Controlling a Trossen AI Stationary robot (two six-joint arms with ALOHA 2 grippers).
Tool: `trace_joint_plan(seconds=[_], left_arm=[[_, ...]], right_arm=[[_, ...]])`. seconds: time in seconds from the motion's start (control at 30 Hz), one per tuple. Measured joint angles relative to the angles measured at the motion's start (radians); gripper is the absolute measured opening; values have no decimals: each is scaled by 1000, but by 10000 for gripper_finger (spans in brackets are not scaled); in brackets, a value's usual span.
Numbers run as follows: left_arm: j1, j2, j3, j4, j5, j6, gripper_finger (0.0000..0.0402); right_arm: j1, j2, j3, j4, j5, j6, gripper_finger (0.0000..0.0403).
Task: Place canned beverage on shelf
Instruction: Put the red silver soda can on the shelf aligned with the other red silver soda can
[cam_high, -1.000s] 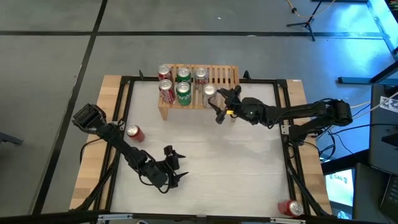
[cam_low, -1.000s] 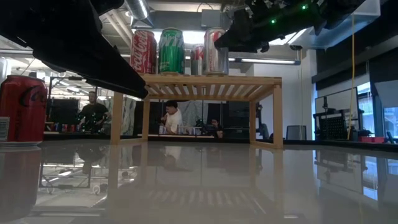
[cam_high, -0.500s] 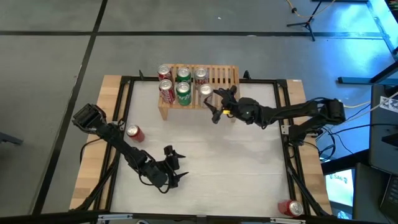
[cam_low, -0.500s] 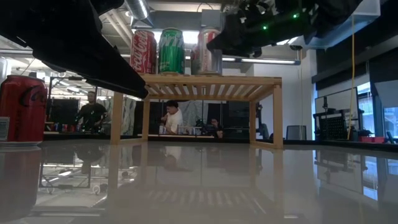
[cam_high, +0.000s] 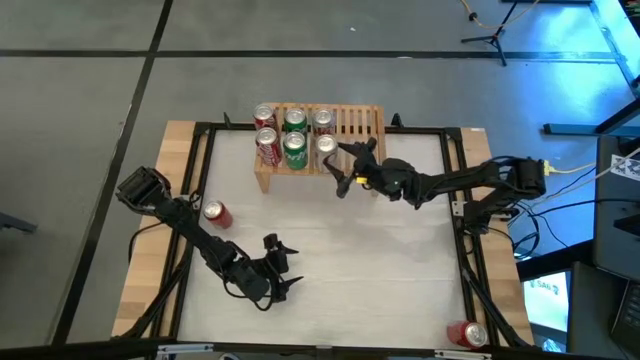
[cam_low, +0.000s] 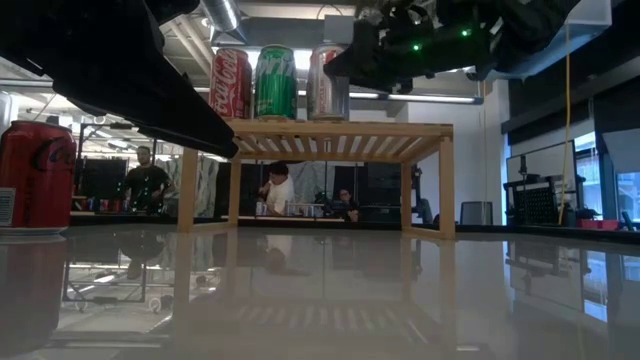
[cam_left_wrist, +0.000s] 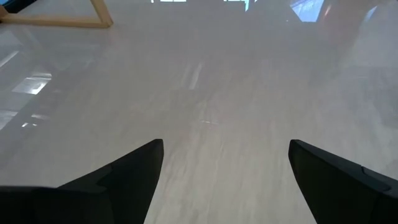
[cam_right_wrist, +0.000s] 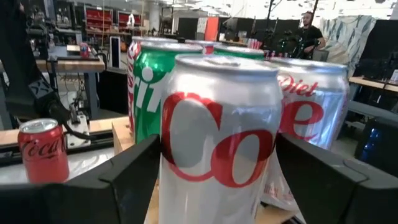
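Note:
My right gripper (cam_high: 338, 165) is shut on a silver Diet Coke can (cam_right_wrist: 217, 143) at the front row of the light-wood shelf (cam_high: 352, 122), right beside a green can (cam_high: 295, 150). In the low view the silver can (cam_low: 328, 85) stands upright with its base level with the slatted shelf top (cam_low: 400, 128). Two red cans, two green cans and another silver can (cam_high: 322, 122) stand on the shelf. My left gripper (cam_high: 280, 268) is open and empty above the table's near part; its wrist view shows bare tabletop and a wooden leg of the shelf. My right gripper pinches the can's side wall (cam_right_wrist: 171, 168) between its two fingers (cam_right_wrist: 124, 180), one on each side, about mid-height. The fingers come level from the table's right. The can is upright; whether its base rests on the shelf slats or hangs just above them I cannot tell.
A red can (cam_high: 216, 213) stands on the table near the left edge, beside my left arm. Another red can (cam_high: 468, 333) stands at the near right corner. The shelf's right half (cam_high: 365, 122) has bare slats. People show in the room behind the shelf.
My right gripper has gone toward the table's left edge along the shelf with the silver can, which has stayed upright and now stands close beside the green can.

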Motion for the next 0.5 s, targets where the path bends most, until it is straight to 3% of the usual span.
trace_joint_plan(seconds=[0.33, 0.5], left_arm=[[0, 0, 0, 0, 0, 0, 337], [0, 0, 0, -1, 0, 0, 337]], right_arm=[[2, 23, 23, 22, 12, -32, 312], [10, -27, 30, 3, 2, -56, 312]])
